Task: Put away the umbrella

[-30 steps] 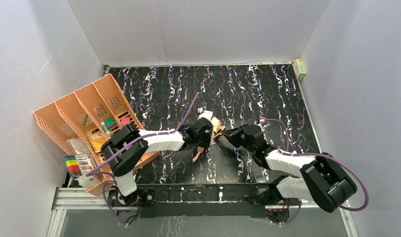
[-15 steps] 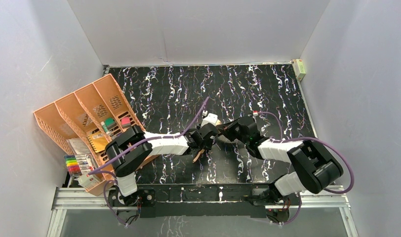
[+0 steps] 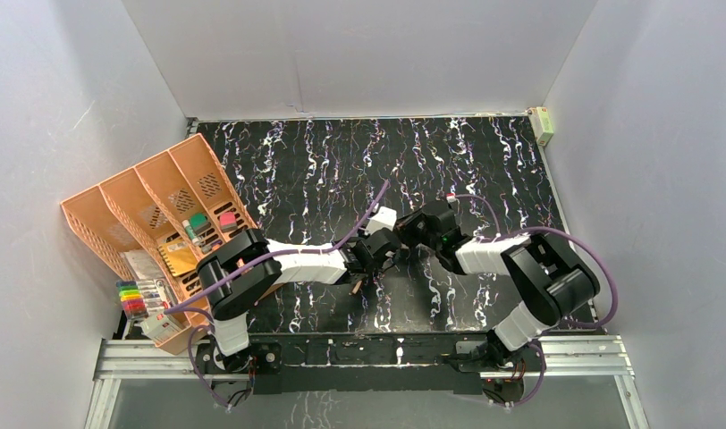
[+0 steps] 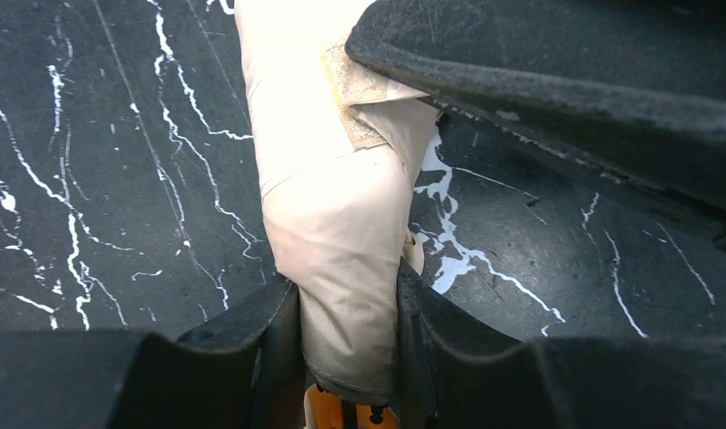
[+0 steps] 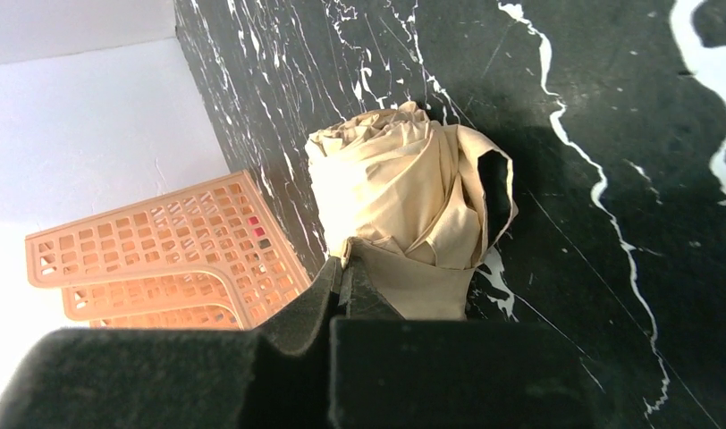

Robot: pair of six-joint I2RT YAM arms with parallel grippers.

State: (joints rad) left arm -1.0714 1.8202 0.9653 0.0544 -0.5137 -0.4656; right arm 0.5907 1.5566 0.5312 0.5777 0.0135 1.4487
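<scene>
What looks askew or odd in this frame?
The orange plastic lattice desk organizer sits diagonal at the left edge of the black marbled table, partly past it. The tan folding umbrella is loosely bunched, not neatly rolled.

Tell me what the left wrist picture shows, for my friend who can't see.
The black left hand squeezes a folded tan umbrella. The right hand, also black, sits at the top right, its tip on the umbrella's strap. Under them is a black table with white streaks.

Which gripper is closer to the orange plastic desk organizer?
Left. The left gripper, clamped on the tan folded umbrella, sits right of the organizer; the right gripper pinches the umbrella from farther right.
</scene>
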